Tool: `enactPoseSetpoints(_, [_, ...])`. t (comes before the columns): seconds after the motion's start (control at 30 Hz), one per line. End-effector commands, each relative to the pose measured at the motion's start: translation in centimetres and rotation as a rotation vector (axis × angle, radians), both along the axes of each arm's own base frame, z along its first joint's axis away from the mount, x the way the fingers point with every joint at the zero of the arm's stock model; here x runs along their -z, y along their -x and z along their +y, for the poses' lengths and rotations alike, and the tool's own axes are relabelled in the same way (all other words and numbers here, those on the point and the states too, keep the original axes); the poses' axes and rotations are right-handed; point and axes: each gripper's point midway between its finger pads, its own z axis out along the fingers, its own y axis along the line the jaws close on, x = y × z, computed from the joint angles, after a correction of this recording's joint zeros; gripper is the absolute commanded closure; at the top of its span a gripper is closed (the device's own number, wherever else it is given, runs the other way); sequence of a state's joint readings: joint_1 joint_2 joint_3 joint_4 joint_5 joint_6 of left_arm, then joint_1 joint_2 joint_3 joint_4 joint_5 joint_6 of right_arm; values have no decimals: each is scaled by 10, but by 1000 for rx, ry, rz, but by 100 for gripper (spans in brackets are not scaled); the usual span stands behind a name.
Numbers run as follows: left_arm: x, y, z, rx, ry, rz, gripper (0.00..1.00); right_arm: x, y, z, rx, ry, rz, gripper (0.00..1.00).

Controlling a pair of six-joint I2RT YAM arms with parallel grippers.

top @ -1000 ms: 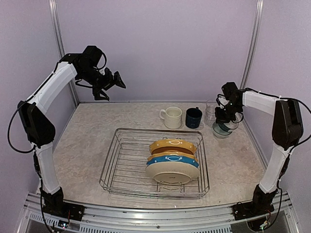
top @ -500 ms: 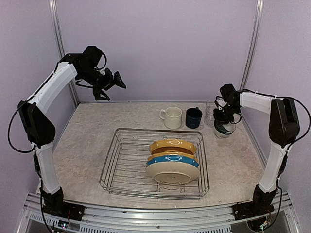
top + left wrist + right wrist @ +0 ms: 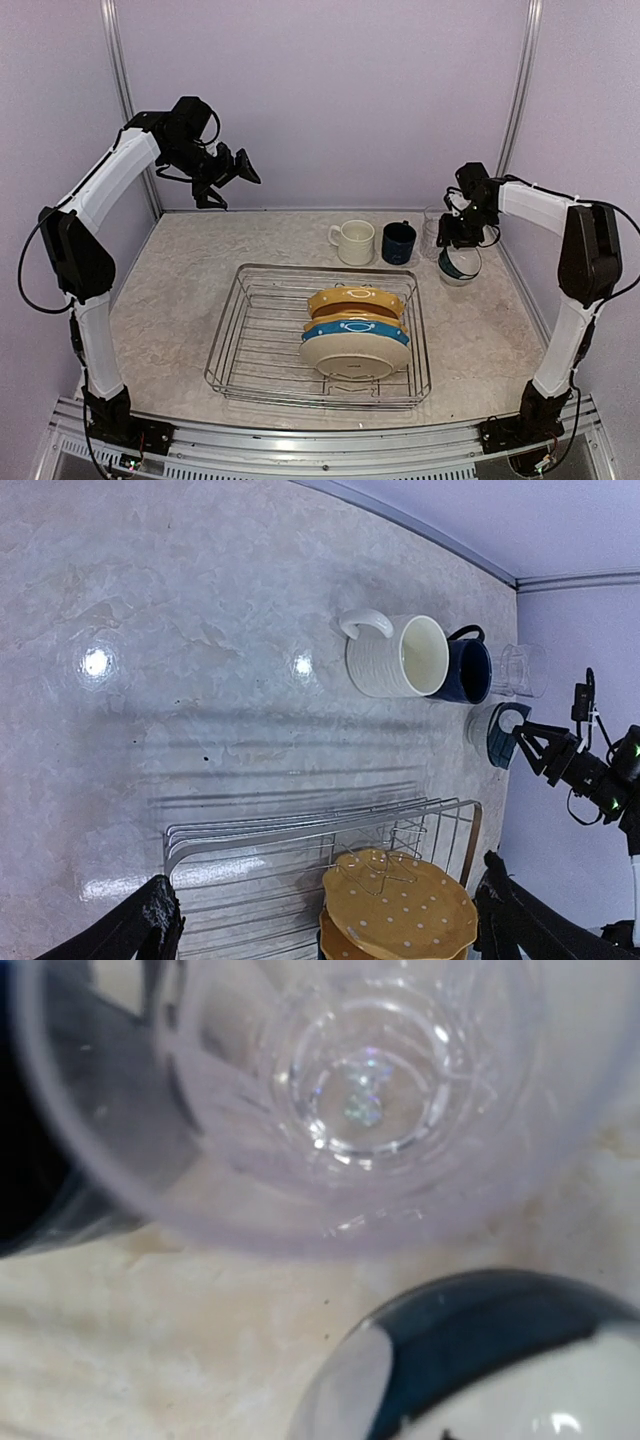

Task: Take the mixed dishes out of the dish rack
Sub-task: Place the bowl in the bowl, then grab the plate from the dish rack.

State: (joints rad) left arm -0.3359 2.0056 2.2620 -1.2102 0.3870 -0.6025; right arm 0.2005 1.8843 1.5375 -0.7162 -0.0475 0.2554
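1. Plates on edge in the dish rack (image 3: pixel 222 325): 4 of them, leaning together between the wire dividers at its right side. The 2 mustard plates are at the back, the blue-rimmed plate (image 3: pixel 356 329) in the middle, the cream plate (image 3: pixel 352 357) nearest the arms.
2. Out on the counter (image 3: pixel 170 290), beyond the rack's far edge, sit the cream mug (image 3: pixel 354 242) and navy mug (image 3: pixel 399 243) side by side, then the glass tumbler (image 3: pixel 432 228), then the teal-and-white bowl (image 3: pixel 460 265).
3. Right fingers (image 3: pixel 456 236) hang just over the bowl's far rim. The wrist view looks straight down into the tumbler and onto the bowl but shows neither finger, so I cannot tell whether they are parted or pinching.
4. Left fingers (image 3: pixel 150 930) are spread wide with nothing between them, held high above the counter's far-left corner, well apart from every dish.
5. By my read, the 4 plates are what remains.
6. Expect them stiff, glazed, fairly heavy and breakable.
7. The raised top rim looks like the place to pinch, 1 finger on each face.
8. A straight upward lift should keep the plate from catching on the dividers.
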Motion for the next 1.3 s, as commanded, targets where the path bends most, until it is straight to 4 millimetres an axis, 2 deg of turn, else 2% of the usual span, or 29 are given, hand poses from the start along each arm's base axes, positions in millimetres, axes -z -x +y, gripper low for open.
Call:
enactPoseSetpoints(0.0, [2, 3, 0, 3, 7, 27, 1, -48, 13, 5, -10, -20, -62, 49])
enactPoseSetpoints(0.23, [2, 11, -3, 17, 8, 25, 1, -92, 29, 12, -104, -52, -169, 29])
enactPoseSetpoints(0.43, [-8, 18, -14, 29, 35, 0, 1, -138, 49, 44, -301, -187, -324, 20])
enactPoseSetpoints(0.57, [-9, 27, -23, 45, 27, -23, 1, -153, 67, 62, -432, -262, -367, 17])
enactPoseSetpoints(0.67, [-8, 39, -32, 69, 20, -56, 1, -152, 80, 75, -516, -306, -363, 16])
enactPoseSetpoints(0.83, [-6, 58, -50, 152, 1, -184, 1, -154, 98, 99, -620, -235, -470, 12])
enactPoseSetpoints(0.9, [-12, 70, -51, 164, 42, -222, 1, -165, 109, 105, -659, -267, -562, 8])
enactPoseSetpoints(0.93, [-11, 74, -53, 171, 71, -230, 1, -165, 116, 109, -692, -285, -586, 7])
enactPoseSetpoints(0.97, [-18, 79, -55, 180, 110, -267, 1, -165, 124, 112, -724, -302, -603, 7])
enactPoseSetpoints(1.13, [-26, 115, -59, 227, 166, -333, 1, -156, 147, 122, -874, -330, -605, 3])
enactPoseSetpoints(1.27, [-15, 128, -64, 263, 163, -324, 1, -129, 164, 139, -1010, -343, -493, 0])
